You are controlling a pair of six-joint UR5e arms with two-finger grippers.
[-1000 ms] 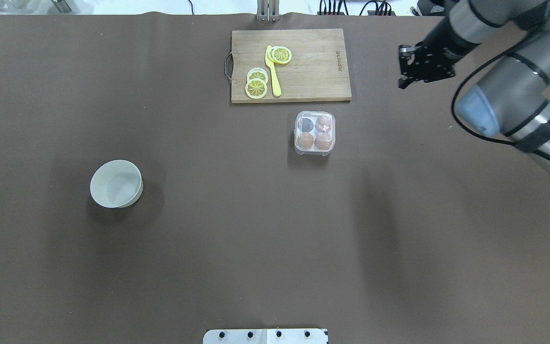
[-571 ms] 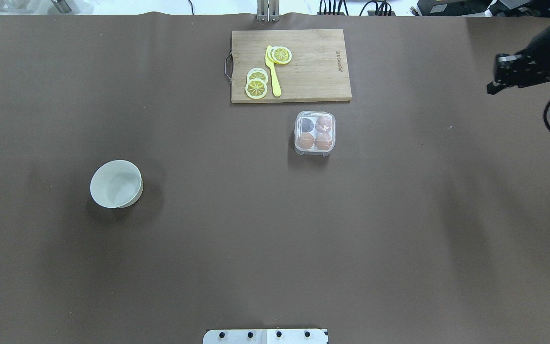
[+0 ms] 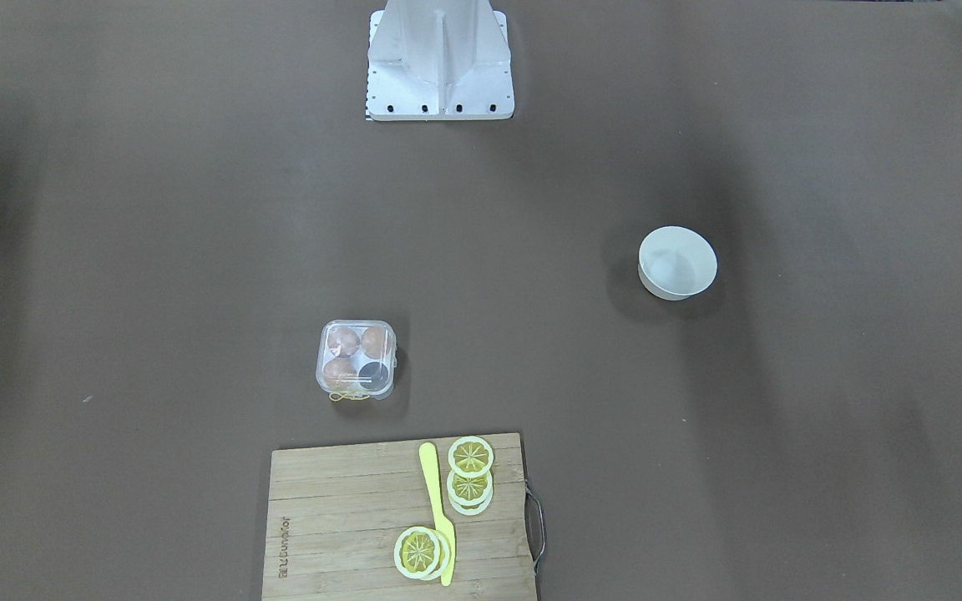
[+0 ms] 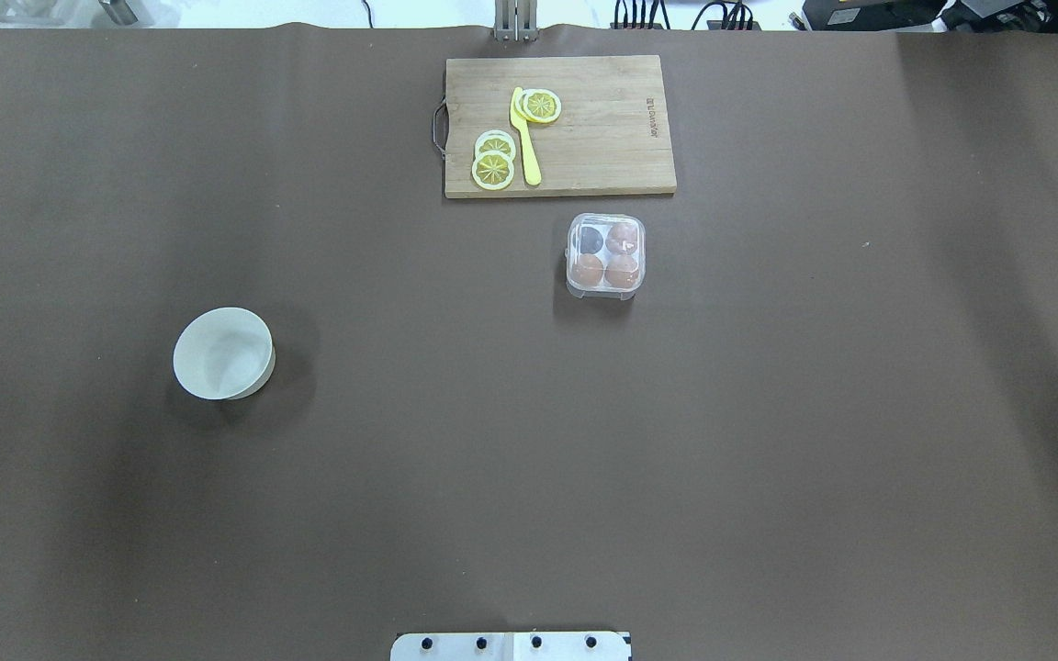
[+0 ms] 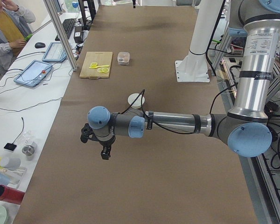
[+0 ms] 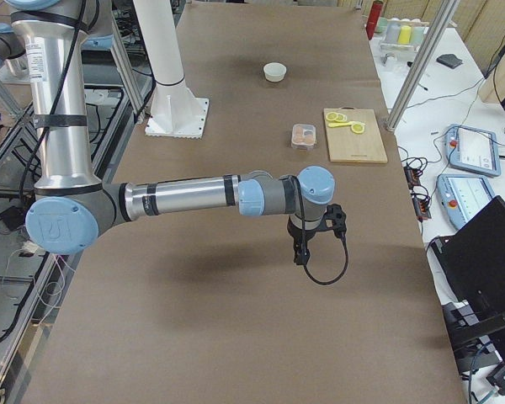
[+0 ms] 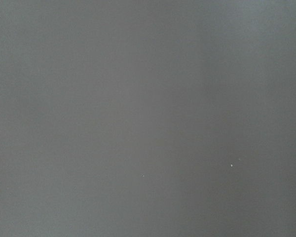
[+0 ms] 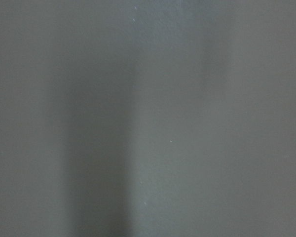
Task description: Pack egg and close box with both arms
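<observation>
The box (image 4: 605,255) stands below the cutting board with its clear lid down; it also shows in the front view (image 3: 356,359). Three light-brown eggs sit in it, one being this egg (image 4: 622,238); the fourth cup (image 4: 591,240) looks dark. Both arms are outside the overhead and front views. My left gripper (image 5: 102,154) hangs over bare table at the near end, far from the box. My right gripper (image 6: 299,252) hangs over bare table at the other end. Both grippers are open. Both wrist views show only blurred table cover.
A white bowl (image 4: 223,352) stands on the left half of the table. A wooden cutting board (image 4: 602,138) with lemon slices (image 4: 493,170) and a yellow knife (image 4: 523,138) lies at the far edge. The white stand's base (image 3: 441,83) is at the robot's side.
My right arm and gripper have pulled away to the right, out of the overhead view. The box, bowl and board have not moved.
</observation>
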